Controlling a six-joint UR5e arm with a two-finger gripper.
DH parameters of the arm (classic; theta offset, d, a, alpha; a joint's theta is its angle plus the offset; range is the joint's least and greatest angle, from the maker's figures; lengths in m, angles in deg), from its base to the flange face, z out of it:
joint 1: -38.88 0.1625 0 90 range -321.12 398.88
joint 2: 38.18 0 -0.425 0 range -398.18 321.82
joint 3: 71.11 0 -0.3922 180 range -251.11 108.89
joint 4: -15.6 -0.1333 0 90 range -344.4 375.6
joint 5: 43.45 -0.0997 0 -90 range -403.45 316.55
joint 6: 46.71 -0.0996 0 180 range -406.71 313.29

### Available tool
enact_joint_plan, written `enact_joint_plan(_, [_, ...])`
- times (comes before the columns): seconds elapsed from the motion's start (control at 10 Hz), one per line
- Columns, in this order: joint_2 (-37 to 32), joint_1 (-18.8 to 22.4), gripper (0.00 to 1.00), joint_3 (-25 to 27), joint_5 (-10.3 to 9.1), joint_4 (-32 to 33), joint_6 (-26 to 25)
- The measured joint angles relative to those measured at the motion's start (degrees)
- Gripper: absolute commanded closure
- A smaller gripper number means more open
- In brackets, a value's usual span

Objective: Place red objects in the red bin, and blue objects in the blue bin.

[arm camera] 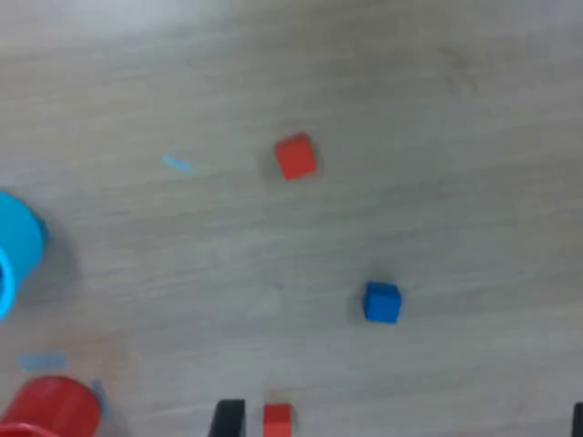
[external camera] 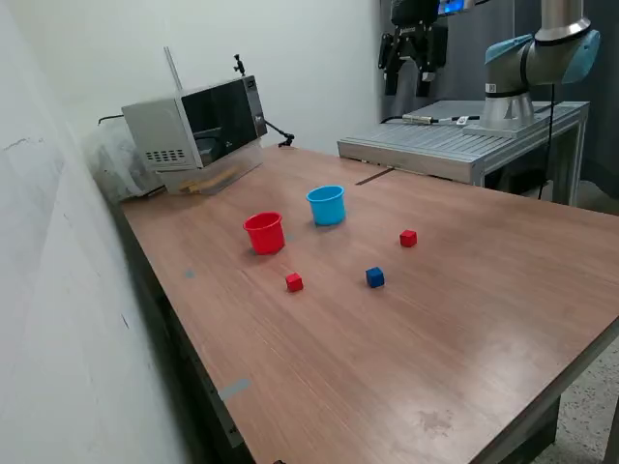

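Observation:
A red cup (external camera: pixel 264 233) and a light blue cup (external camera: pixel 327 205) stand upright side by side on the wooden table (external camera: pixel 464 319). One red cube (external camera: pixel 408 238) lies toward the exterior view's right of the cups. Another red cube (external camera: pixel 294 281) and one dark blue cube (external camera: pixel 374 277) lie nearer the front. I see no second blue cube. My gripper (external camera: pixel 408 82) hangs high above the table's far edge, open and empty. The wrist view looks down on a red cube (arm camera: pixel 295 156), the blue cube (arm camera: pixel 382 302), the other red cube (arm camera: pixel 277 418), the blue cup (arm camera: pixel 14 259) and the red cup (arm camera: pixel 50 410).
A microwave (external camera: pixel 198 126) stands at the table's far corner by the wall. A raised metal platform (external camera: pixel 455 145) carries the arm's base (external camera: pixel 508 97) behind the table. A wall runs along the exterior view's left.

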Motion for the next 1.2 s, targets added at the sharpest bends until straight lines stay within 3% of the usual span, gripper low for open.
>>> enact_joint_plan(0.5, [17.42, 2.09, 0.0, -11.93, -1.42, 2.71, -3.45])
enact_joint_plan(0.8, [27.33, 2.26, 0.0, -16.33, -1.55, 4.84, -4.88])
enact_joint_plan(1.2, [34.38, 1.92, 0.0, -19.73, -1.51, 6.61, -5.15])
